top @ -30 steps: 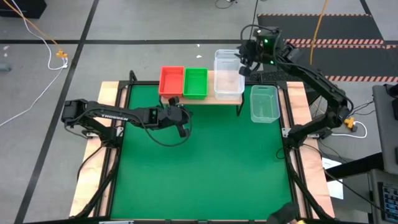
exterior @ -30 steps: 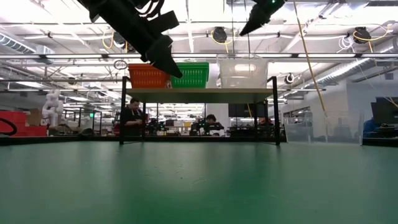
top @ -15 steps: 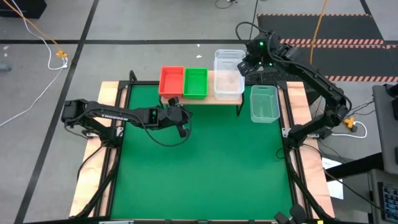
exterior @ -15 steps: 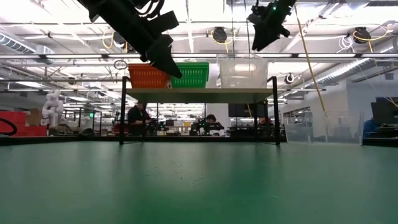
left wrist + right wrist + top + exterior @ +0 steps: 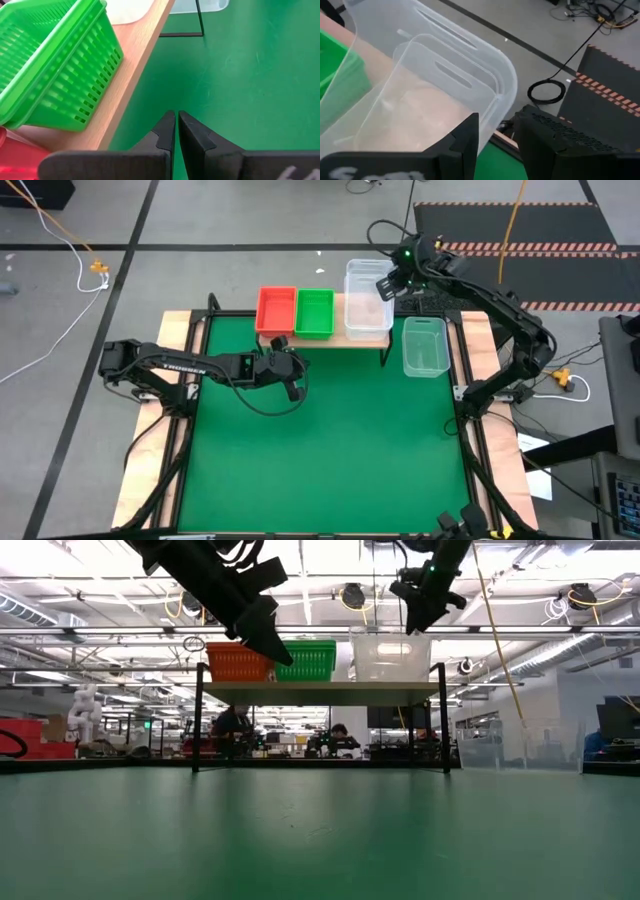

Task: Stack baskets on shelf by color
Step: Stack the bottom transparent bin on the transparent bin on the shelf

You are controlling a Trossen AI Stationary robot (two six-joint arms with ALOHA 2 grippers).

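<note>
Hovering over the green mat (image 5: 330, 440) of the counter (image 5: 178, 330), just in front of the shelf (image 5: 345, 336), the left claw (image 5: 293, 387) was clenched with nothing between its fingers (image 5: 165, 132); the left wrist view showed the two fingertips pressed almost together above the mat, beside the shelf's wooden edge.

On the shelf, left to right: red basket (image 5: 276, 310), green basket (image 5: 314, 312) touching it, then a clear basket (image 5: 367, 298) at the right end. In the low view all three sat on the board in the same order, red (image 5: 238, 662), green (image 5: 310, 660), clear (image 5: 390, 655). From the right wrist view the clear basket (image 5: 420, 100) appeared to hold a second clear one nested inside it.

Right claw (image 5: 384, 288) was above the far right corner of the clear basket on the shelf, fingers spread, one finger (image 5: 465, 137) inside the rim and the other outside it. Whether the fingers touched the wall could not be told. The low view placed this claw (image 5: 418, 615) just over the basket's top edge.

Another clear basket (image 5: 425, 346) lay on the counter to the right of the shelf, near the mat's right border, apart from both claws.
</note>
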